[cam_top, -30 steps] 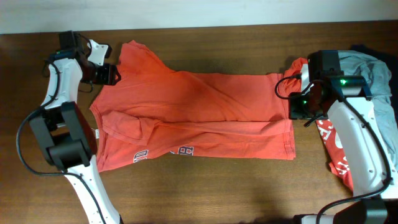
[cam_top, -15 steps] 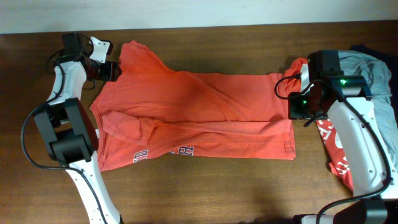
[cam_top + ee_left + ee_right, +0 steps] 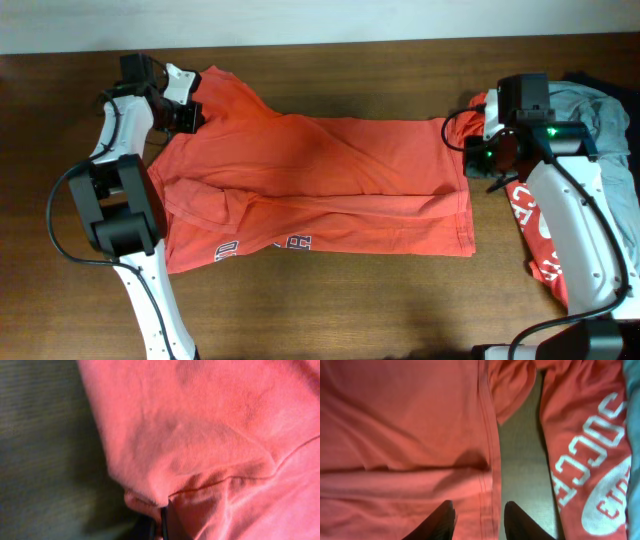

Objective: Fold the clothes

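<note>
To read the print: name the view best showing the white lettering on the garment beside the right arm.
Right wrist: the white lettering is large and unblocked. Overhead shows only bits beside the right arm. Left wrist shows none.

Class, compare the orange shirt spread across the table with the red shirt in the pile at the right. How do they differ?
The orange shirt lies spread flat; the red shirt is bunched at the table's right edge, partly under the right arm. The orange shirt's white print is small; the red shirt's lettering is large. Both are reddish with white print.
</note>
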`<action>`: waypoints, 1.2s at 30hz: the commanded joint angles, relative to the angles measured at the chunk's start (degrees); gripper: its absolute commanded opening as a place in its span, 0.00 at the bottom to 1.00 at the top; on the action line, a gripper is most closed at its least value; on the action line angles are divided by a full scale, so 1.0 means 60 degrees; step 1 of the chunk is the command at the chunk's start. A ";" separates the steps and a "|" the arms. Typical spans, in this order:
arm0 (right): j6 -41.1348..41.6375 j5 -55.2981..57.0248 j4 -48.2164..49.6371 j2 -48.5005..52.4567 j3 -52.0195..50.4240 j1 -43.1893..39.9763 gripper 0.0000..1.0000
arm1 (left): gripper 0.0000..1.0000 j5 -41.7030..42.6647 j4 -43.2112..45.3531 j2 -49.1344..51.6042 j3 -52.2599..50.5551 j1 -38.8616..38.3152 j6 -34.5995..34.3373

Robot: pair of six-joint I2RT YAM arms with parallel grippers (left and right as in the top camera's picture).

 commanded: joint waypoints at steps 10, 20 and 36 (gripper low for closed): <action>-0.0754 -0.0805 0.3410 0.2663 0.0091 0.0007 0.50 | 0.02 -0.0772 -0.1483 0.0073 0.1024 0.0426 -0.1730; -0.0754 -0.0736 0.6291 0.4972 0.0091 0.0000 0.52 | 0.02 -0.2685 -0.2386 0.0069 0.1024 0.0375 -0.2262; -0.0754 -0.0197 0.7413 0.5464 0.0091 0.0000 0.52 | 0.02 -0.3759 -0.2546 0.0073 0.1024 0.0375 -0.3548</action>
